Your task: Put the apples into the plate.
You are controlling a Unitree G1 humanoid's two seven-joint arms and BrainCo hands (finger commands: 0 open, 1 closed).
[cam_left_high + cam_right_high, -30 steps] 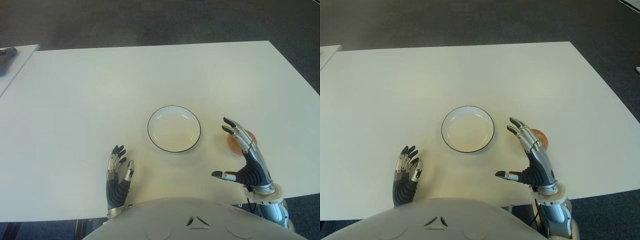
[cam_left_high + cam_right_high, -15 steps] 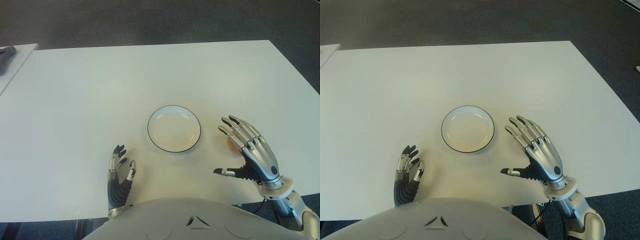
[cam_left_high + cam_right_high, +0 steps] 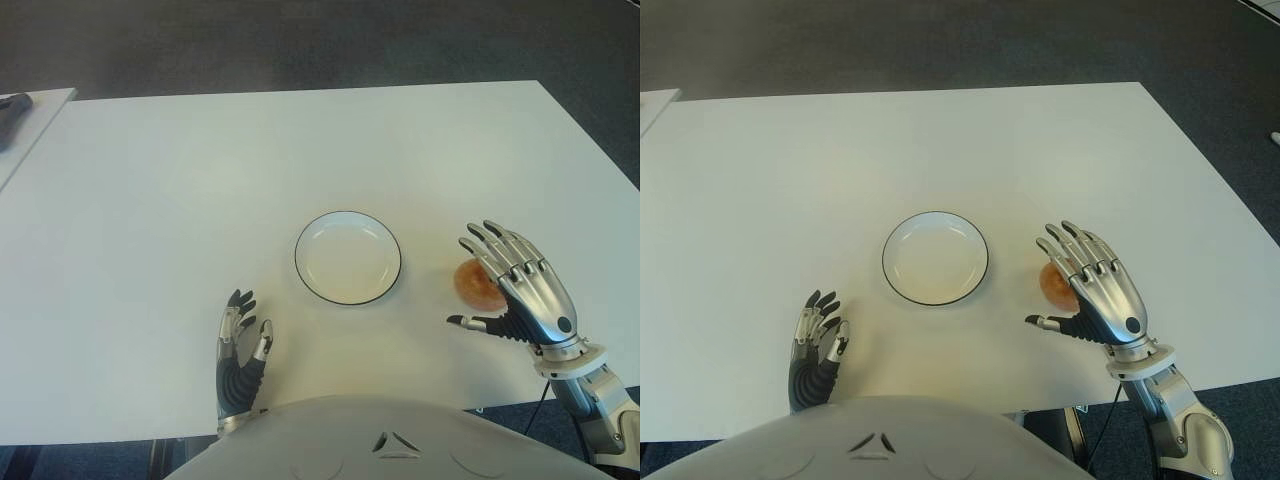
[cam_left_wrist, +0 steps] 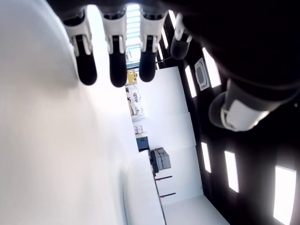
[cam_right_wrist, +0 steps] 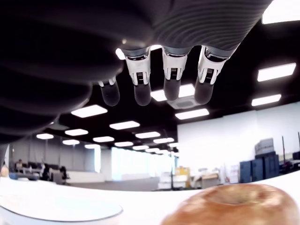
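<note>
An orange-red apple (image 3: pixel 476 284) lies on the white table (image 3: pixel 200 200), just right of an empty white plate (image 3: pixel 348 258) with a dark rim. My right hand (image 3: pixel 505 285) hovers palm-down over the apple's right side, fingers spread, thumb out to the left, holding nothing. In the right wrist view the apple (image 5: pixel 234 206) sits below the straight fingertips (image 5: pixel 171 79), with a gap between them, and the plate rim (image 5: pixel 56 211) is beside it. My left hand (image 3: pixel 238 345) shows open by the table's front edge, left of the plate.
A second white table stands at the far left with a dark object (image 3: pixel 15 105) on it. The table's front edge runs close behind my right hand. Dark carpet surrounds the tables.
My right hand turned from edge-on to palm-down and shifted right, from the apple's left side to over it. The apple, plate and left hand stayed put.
</note>
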